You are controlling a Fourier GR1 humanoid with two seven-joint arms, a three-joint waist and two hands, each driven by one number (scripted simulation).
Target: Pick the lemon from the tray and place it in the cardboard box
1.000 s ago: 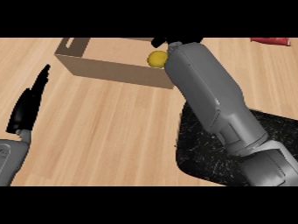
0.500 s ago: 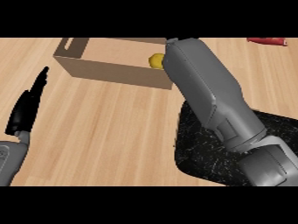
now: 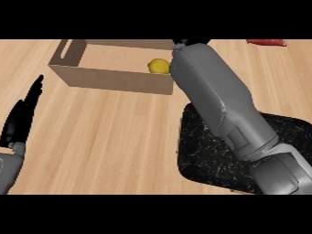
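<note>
The yellow lemon [image 3: 158, 66] shows inside the open cardboard box [image 3: 111, 78], close to its right wall. My right forearm reaches from the lower right across the black tray [image 3: 202, 153] to the box's right end. Only a black sliver of the right hand [image 3: 182, 42] shows at the picture's top, just above and right of the lemon, and whether it touches the lemon is hidden. My left hand [image 3: 22, 118] rests open at the left edge with its fingers straight, well short of the box.
A red object [image 3: 266, 42] lies at the far right of the wooden counter [image 3: 104, 137]. The box has a handle slot [image 3: 67, 50] in its left wall. The tray's speckled surface sits at lower right, partly under my right arm.
The lemon has stayed in place inside the box. The right hand's black fingers, seen just above the lemon before, still barely show at the top. The left hand has stayed put.
</note>
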